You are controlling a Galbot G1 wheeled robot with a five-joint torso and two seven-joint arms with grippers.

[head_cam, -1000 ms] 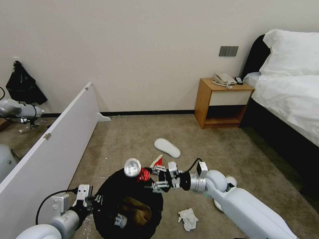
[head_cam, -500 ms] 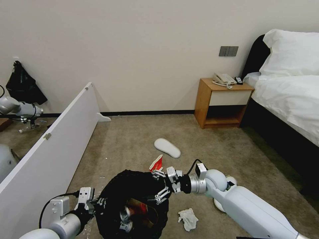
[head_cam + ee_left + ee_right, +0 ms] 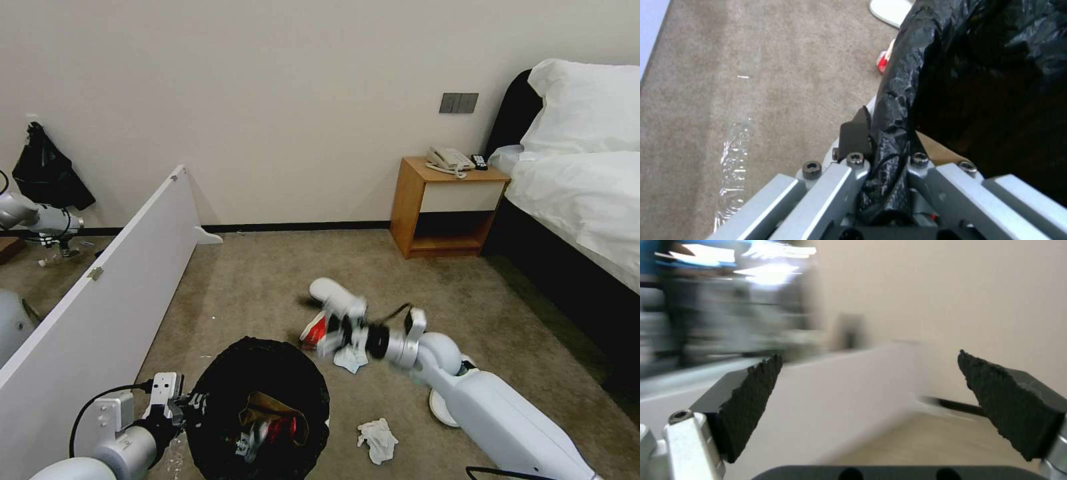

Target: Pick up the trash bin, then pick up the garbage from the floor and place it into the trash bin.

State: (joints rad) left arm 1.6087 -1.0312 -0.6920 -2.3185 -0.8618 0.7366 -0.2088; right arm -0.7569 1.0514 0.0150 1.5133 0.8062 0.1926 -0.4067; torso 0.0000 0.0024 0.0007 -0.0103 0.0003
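Judging from how things lie, the robot is partway through: the bin (image 3: 260, 407) is already picked up, held low at the robot's front left, and several bits of litter sit inside it, a crumpled brown paper bag (image 3: 275, 412) with something red beside it. The left tool (image 3: 882, 156) is clamped on the bin's rim, its fingers pinching the black liner folded over the edge. The right arm reaches forward over the carpet, and the right tool (image 3: 337, 327) hangs blurred just beyond the bin, above the litter there; its wrist view shows the two pads (image 3: 751, 403) spread wide with nothing between them. Still on the floor are one white slipper (image 3: 337, 293) just past that tool, a second slipper (image 3: 443, 407) half hidden under the right arm, a red-and-white carton (image 3: 313, 330) near the bin's far side, a tissue (image 3: 350, 359) under the right wrist and another tissue (image 3: 377, 439) nearer the robot. So roughly five pieces appear left to gather
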